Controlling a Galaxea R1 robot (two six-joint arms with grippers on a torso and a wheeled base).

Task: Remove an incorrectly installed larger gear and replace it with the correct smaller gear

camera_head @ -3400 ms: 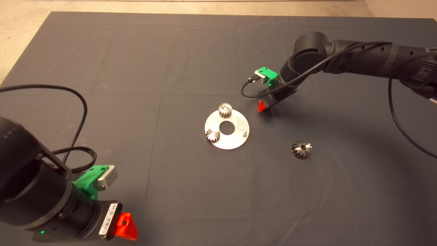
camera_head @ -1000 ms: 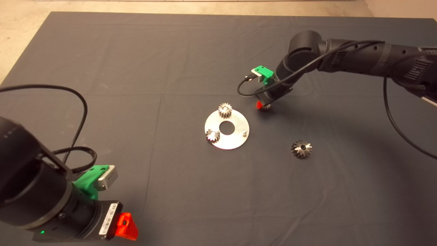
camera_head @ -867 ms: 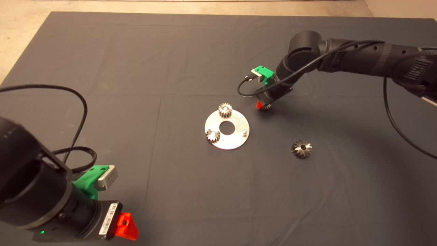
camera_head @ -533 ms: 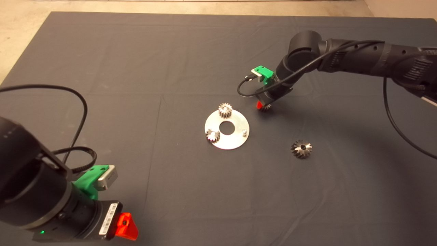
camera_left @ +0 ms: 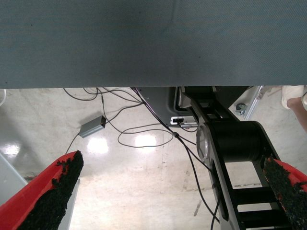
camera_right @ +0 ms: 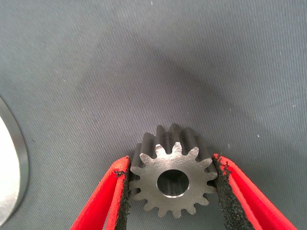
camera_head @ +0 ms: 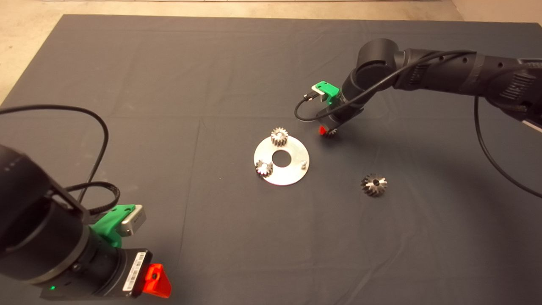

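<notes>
The smaller gear [camera_right: 194,184], dark grey with short straight teeth, sits between the black pads of my right gripper [camera_right: 171,164], which is shut on it. In the head view that gripper [camera_head: 327,131] hangs just off the mat, right of the round metal plate [camera_head: 288,176]. The larger gear [camera_head: 374,185], shiny with flared teeth, lies loose on the mat to the right of the plate. My left gripper [camera_head: 154,281] is parked at the lower left, open and holding nothing.
Two lighter small gears [camera_head: 279,136] [camera_head: 263,168] sit on the plate, and a bare pin [camera_head: 303,162] stands at its right side. The left wrist view shows the mat's edge, floor cables [camera_left: 144,136] and the robot's base.
Since the earliest frame the right gripper has risen slightly and shifted a little left, and the smaller gear now shows at its fingertips. Over the last second it has barely moved. The left arm is still.
</notes>
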